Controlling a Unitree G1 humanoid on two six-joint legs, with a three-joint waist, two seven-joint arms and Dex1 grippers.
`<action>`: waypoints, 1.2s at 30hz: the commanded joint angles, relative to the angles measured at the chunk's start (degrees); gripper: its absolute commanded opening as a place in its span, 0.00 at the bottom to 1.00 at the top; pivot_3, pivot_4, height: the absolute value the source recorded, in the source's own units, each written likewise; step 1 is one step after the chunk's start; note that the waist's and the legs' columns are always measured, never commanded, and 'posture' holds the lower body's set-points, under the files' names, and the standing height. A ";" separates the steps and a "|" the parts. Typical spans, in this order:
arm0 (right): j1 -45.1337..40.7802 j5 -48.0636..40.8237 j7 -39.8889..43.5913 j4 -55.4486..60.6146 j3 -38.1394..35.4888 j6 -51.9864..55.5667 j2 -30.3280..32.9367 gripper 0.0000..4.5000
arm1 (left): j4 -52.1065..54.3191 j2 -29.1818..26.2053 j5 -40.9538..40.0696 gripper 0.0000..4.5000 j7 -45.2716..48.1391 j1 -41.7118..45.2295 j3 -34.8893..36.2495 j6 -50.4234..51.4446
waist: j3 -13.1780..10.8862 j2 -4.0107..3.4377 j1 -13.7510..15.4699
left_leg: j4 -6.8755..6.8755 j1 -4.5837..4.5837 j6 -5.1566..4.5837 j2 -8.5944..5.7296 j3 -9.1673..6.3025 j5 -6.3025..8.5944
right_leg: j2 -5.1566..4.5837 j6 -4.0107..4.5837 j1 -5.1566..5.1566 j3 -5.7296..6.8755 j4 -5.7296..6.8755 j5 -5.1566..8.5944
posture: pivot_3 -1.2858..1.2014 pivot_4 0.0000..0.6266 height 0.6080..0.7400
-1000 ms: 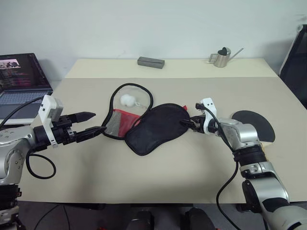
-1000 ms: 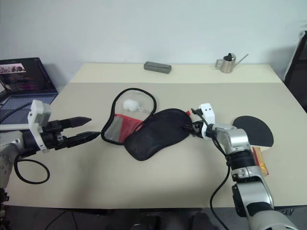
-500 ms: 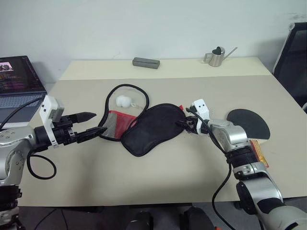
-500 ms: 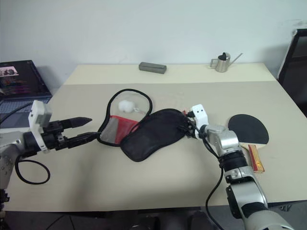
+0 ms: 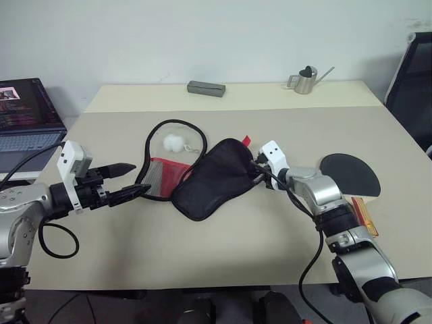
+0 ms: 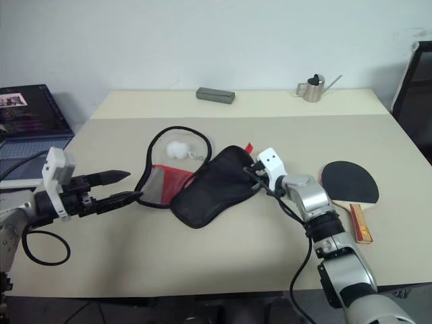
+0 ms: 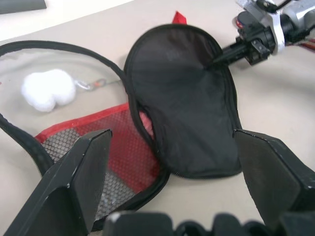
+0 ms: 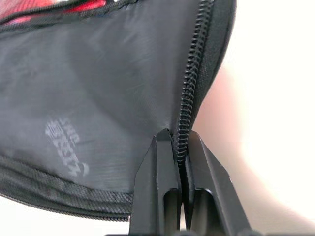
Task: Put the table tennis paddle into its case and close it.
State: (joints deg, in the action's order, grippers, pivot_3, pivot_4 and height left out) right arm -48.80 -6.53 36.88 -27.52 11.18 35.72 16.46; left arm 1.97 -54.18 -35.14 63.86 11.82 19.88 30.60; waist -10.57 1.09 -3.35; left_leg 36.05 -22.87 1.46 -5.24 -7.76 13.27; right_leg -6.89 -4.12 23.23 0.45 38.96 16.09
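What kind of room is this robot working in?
Probably an office or lab: a plain beige table against a bare wall, an open laptop beside it, and a black office chair at the edge.

Black-and-red case [image 5: 209, 179] unzipped, flap spread open mid-table; black-faced paddle [image 6: 349, 185] flat, well apart at right

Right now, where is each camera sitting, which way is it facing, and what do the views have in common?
Left and right eye views: on the head, looking forward and down over the table; both arms show.
Left wrist view: on the left wrist, looking along the open left gripper at the case and white pom-pom; the right gripper shows too.
Right wrist view: on the right wrist, looking along the right gripper, shut on the case's zipper edge.
All views share the case.
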 commanded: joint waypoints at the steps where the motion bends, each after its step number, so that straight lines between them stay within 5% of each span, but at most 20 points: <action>1: -3.95 1.85 3.40 -3.11 0.90 -3.76 1.63 0.01 | 2.49 -0.40 -0.81 0.95 0.14 -0.23 1.68 -0.29 | 0.00 0.00 0.04 | 0.00 0.00 0.00 0.00 -0.01 0.00 | 0.00 0.00 0.00 0.01 0.00 0.00 | 0.52 0.24 1.00; 10: -14.68 11.07 11.15 -22.18 6.79 -20.37 4.44 0.01 | 4.82 -0.19 -1.03 0.95 0.79 -1.72 0.57 0.33 | 0.00 0.00 -0.09 | 0.00 0.00 0.00 0.01 0.02 0.00 | 0.00 0.00 0.00 0.00 -0.02 0.00 | 0.52 0.24 1.00; 19: -23.09 21.55 8.15 -37.88 11.05 -38.12 4.50 0.01 | 5.88 -0.05 -1.26 0.95 0.78 -1.90 -0.17 0.80 | 0.00 0.00 -0.08 | 0.00 -0.01 0.03 0.00 0.03 -0.02 | 0.00 0.00 0.01 -0.01 -0.02 0.00 | 0.52 0.24 1.00; 36: -28.42 32.45 0.45 -46.22 14.23 -49.95 2.18 0.01 | 9.14 0.26 -3.65 0.95 1.29 0.05 -2.21 2.90 | 0.00 0.00 -0.19 | -0.01 0.00 0.08 0.02 0.02 -0.04 | 0.06 0.01 0.02 -0.05 0.00 0.00 | 0.52 0.24 1.00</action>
State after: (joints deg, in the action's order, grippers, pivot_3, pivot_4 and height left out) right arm -75.08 24.71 38.21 -74.14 24.91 -12.49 18.47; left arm 9.32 -53.57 -37.89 64.68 10.94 17.11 33.40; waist -10.57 1.09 -3.54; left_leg 36.04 -22.87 1.53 -5.22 -7.74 13.23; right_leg -6.83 -4.11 23.26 0.39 38.96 16.09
